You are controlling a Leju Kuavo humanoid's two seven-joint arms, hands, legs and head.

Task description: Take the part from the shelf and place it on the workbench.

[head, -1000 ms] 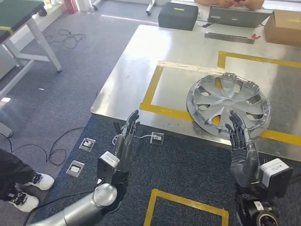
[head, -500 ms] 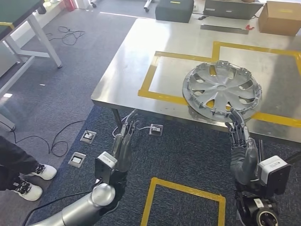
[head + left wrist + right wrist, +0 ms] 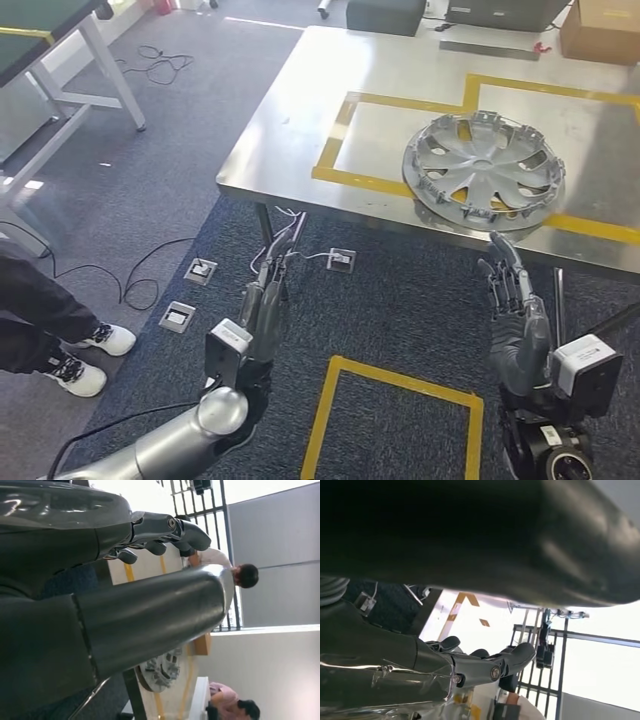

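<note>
The left hand (image 3: 260, 318) hangs free below the worktop (image 3: 302, 120) edge, fingers released and holding nothing. The hubcap (image 3: 483, 170) lies flat on the worktop. The right hand (image 3: 515, 318) is likewise released. The placing looks done.

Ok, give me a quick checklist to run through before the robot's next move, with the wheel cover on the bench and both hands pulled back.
1. Wheel cover lies flat on the workbench: ok.
2. Wheel cover fully inside the yellow tape outline: not ok, its near rim lies over the near tape line.
3. Left hand holds nothing, fingers apart: ok.
4. Right hand holds nothing and is apart from the cover: ok.
5. Floor near the left arm is free of obstacles: not ok, cables and floor sockets lie there, and a person's shoes are close.
6. Cover steady, will not slide off the near edge: ok.
</note>
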